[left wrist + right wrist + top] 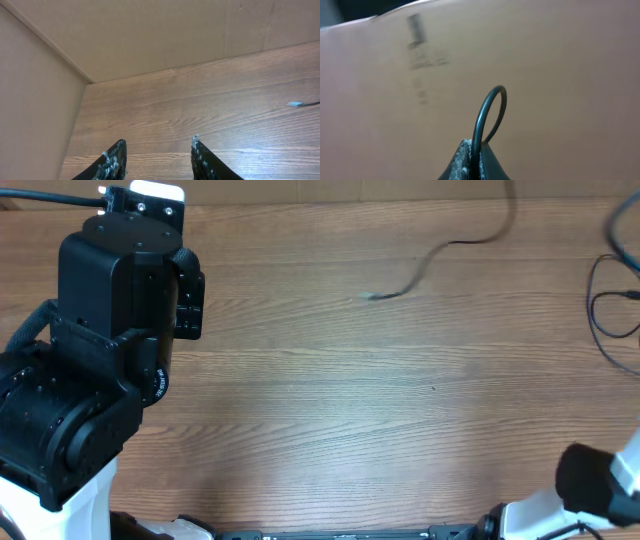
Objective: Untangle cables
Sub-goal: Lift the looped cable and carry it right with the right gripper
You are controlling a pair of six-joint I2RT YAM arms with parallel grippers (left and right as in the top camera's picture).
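Two cables (445,248) lie right of the left tool (157,145): one trails its plug (372,296) on the tabletop (320,410), and a second cable (590,305) loops farther right. That tool stands apart, empty. The right tool (475,152) is clamped on a cable bend (496,88). Carrying the held cable away looks to be the step in hand; next, I judge, the held bend needs releasing.
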